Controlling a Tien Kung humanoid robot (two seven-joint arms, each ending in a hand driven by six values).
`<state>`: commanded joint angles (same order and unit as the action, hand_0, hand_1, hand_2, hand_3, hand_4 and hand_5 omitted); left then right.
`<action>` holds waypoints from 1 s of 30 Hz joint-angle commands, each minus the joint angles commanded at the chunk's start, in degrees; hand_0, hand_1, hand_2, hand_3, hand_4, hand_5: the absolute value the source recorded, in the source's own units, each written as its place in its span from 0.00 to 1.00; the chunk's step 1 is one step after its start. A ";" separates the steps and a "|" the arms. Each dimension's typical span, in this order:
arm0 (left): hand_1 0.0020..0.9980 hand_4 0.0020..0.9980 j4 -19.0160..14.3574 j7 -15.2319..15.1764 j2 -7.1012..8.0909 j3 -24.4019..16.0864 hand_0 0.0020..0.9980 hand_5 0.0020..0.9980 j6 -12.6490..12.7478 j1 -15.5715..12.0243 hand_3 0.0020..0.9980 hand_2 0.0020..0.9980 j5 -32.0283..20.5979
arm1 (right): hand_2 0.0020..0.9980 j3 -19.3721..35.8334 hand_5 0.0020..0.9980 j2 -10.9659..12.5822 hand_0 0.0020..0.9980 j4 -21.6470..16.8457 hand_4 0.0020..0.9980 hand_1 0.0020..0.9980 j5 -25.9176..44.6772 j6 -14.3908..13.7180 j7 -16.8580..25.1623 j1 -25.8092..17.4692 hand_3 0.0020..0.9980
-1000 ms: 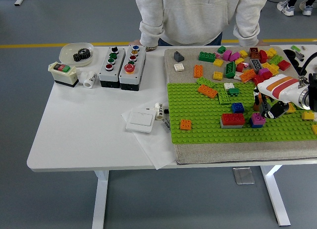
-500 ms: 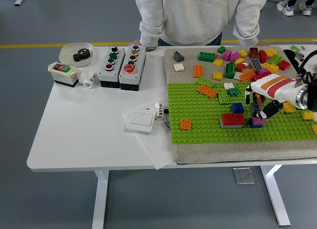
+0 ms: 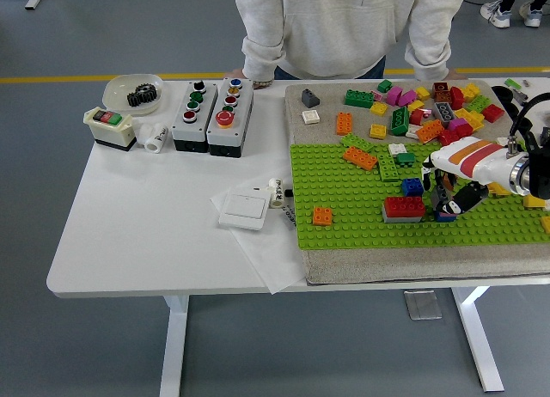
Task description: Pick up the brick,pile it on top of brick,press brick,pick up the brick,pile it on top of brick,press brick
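My right hand [image 3: 454, 201] reaches in from the right edge over the green baseplate [image 3: 352, 199]. Its white and orange back faces up, and its black fingers [image 3: 468, 196] hold a dark grey brick over a small magenta-on-blue brick [image 3: 444, 215], which they mostly hide. The lower brick stands on the plate. Just left of it sits a red brick on a grey one [image 3: 404, 208], with a blue brick [image 3: 413, 187] behind. The left arm is out of view.
Several loose bricks [image 3: 421, 105] lie on the grey mat behind the plate, and an orange brick [image 3: 322, 215] stands at its left. Two button boxes [image 3: 210, 113], a bowl with a gear [image 3: 133, 92] and a white switch [image 3: 243, 210] are on the left. A person [image 3: 344, 27] stands at the far edge.
My right hand has slid left over the plate, its fingers bringing a dark grey brick over the magenta-on-blue brick. The lower brick has stayed in place.
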<state>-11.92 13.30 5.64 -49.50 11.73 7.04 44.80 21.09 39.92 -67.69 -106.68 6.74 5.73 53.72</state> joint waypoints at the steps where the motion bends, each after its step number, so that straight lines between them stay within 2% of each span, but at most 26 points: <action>1: 0.79 0.76 0.00 0.00 -0.01 0.00 0.77 0.64 0.01 0.01 0.67 0.79 0.00 | 0.44 -0.02 0.02 -0.02 0.30 0.19 0.82 0.39 -0.09 -0.02 0.04 -0.03 0.52; 22: 0.79 0.76 -0.05 0.04 -0.08 -0.03 0.77 0.64 0.05 0.19 0.67 0.79 0.13 | 0.45 0.45 0.02 -1.76 0.30 5.28 0.83 0.39 1.06 -0.16 0.75 -0.01 0.52; 30: 0.79 0.76 -0.06 0.01 -0.05 0.19 0.77 0.64 0.04 0.26 0.67 0.79 -0.10 | 0.45 0.27 0.02 -1.77 0.30 5.87 0.83 0.39 1.12 -0.14 0.83 -0.16 0.52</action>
<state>-11.98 13.30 5.59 -49.31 11.78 7.30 44.70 21.36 38.15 -61.82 -105.57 6.59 6.56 53.57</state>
